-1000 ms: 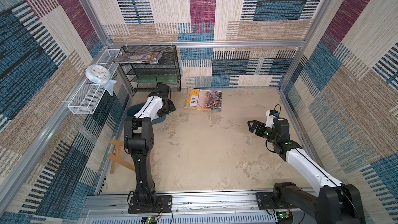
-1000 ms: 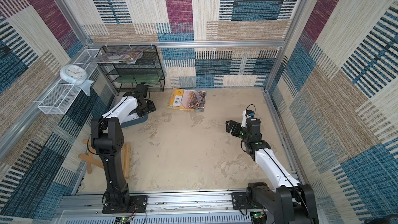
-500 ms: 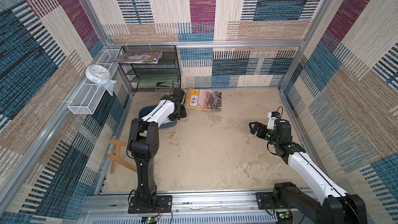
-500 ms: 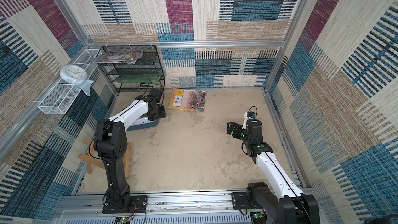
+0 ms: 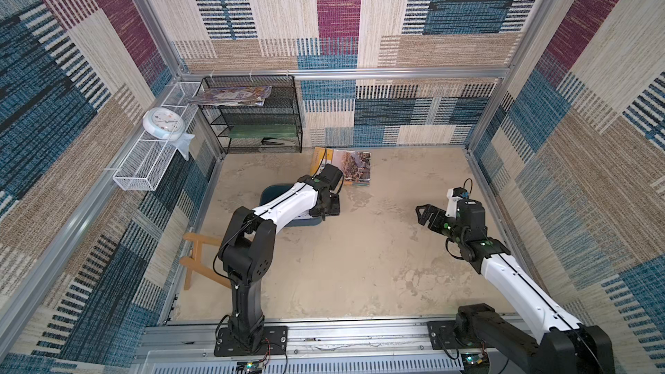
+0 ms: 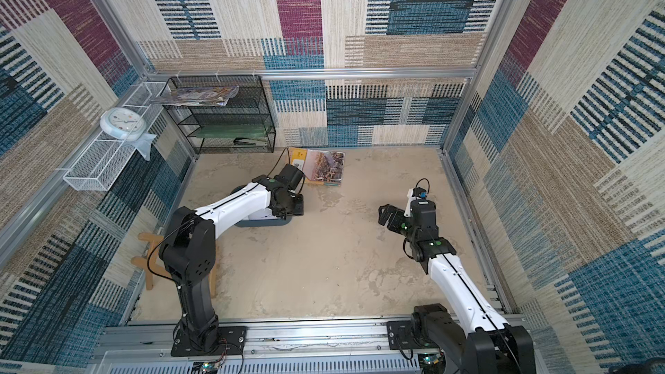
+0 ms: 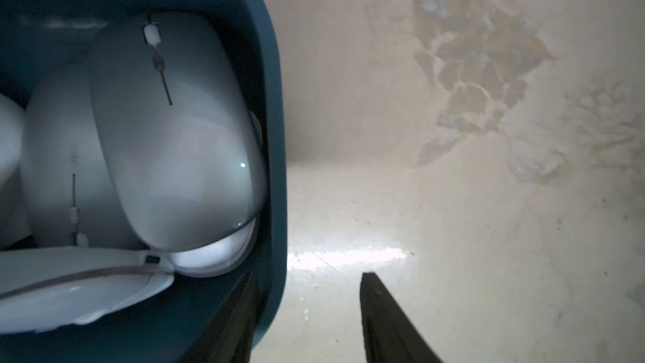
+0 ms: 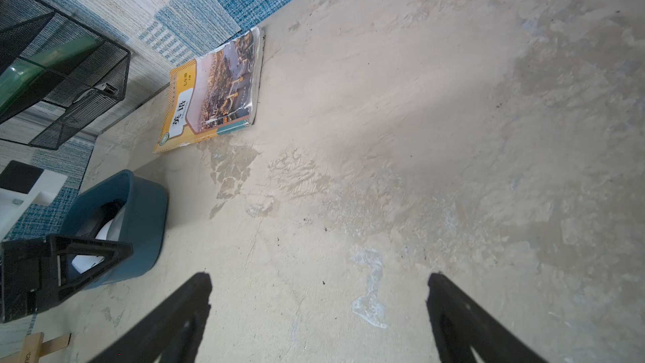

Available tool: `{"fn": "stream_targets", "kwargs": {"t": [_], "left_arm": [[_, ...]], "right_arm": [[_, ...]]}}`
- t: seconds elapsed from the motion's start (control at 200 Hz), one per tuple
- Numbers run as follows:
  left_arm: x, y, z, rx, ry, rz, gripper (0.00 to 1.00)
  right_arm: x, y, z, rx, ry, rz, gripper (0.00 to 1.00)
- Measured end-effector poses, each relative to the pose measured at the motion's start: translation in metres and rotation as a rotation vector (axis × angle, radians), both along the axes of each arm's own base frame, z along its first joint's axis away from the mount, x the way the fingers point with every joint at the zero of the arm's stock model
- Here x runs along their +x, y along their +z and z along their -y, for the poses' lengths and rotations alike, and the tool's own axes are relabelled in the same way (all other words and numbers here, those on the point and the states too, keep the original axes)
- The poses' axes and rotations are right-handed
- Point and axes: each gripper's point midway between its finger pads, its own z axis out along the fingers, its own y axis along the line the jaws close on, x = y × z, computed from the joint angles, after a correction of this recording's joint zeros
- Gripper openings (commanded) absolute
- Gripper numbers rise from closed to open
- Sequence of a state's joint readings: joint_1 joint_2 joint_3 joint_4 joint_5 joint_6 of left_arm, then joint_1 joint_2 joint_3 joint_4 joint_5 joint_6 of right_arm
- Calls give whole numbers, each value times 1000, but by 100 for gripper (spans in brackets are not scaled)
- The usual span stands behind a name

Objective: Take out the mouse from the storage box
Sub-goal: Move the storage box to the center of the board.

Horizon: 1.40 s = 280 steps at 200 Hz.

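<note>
Mouse (image 7: pixel 167 134), the top one of a white pile, lies inside the storage box (image 7: pixel 274 116), just beside the inner finger of the left tool (image 7: pixel 307 275). That tool is released. Its jaws stand partly apart astride the box's wall, one finger within and one over the tabletop (image 7: pixel 453 239). Bare surface shows between the wall and the outer finger, so nothing is clamped.

To take the mouse well, I judge the tool should rise clear of the wall and shift inward until the top mouse sits between its jaws. It should then span the narrow sides and close gently, since the shell looks smooth and rounded and could squirt out. Lifting straight up should spare the neighbours lying partly beneath it. Well off to that tool's right, the right tool (image 8: pixel 319 275) hangs released and empty, jaws wide over bare tabletop.

Count:
- at least four mice (image 7: pixel 59 155), overlapping, so more may hide beneath
- one storage box
- two tools
- one white mesh basket (image 5: pixel 144 163) carrying one clock (image 5: pixel 163 125)
- one black rack (image 5: pixel 259 120)
- one book (image 5: pixel 354 167) just beyond the left tool
</note>
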<state>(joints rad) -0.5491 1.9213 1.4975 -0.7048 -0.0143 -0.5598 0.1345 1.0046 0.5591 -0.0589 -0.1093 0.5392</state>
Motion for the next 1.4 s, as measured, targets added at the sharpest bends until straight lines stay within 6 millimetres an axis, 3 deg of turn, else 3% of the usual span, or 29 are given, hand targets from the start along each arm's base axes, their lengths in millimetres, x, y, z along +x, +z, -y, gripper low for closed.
{"fn": "stream_targets", "kwargs": {"t": [0.115,0.215,0.316,0.431,0.596,0.901,1.062,1.277,1.402], "left_arm": [[-15,14,20,-31,-57,16,60],[-14,39,12,-33,-55,75,69],[-5,68,-17,-25,2,152,76],[6,85,-75,-1,139,208,80],[12,71,-159,29,392,207,82],[31,30,-223,-36,608,150,87],[43,15,-231,-117,641,132,87],[54,1,-213,-224,596,108,85],[54,-5,-208,-239,587,99,84]], "right_arm": [[0,-4,-4,8,4,-16,100],[0,-9,-10,11,16,-34,100],[1,-10,-20,13,42,-44,100],[3,-12,-38,13,76,-56,100],[9,-11,-83,18,167,-73,100],[24,-13,-167,32,312,-98,100],[26,-18,-201,41,368,-112,100],[26,-27,-247,72,451,-140,100],[29,-29,-262,82,474,-150,100]]}}
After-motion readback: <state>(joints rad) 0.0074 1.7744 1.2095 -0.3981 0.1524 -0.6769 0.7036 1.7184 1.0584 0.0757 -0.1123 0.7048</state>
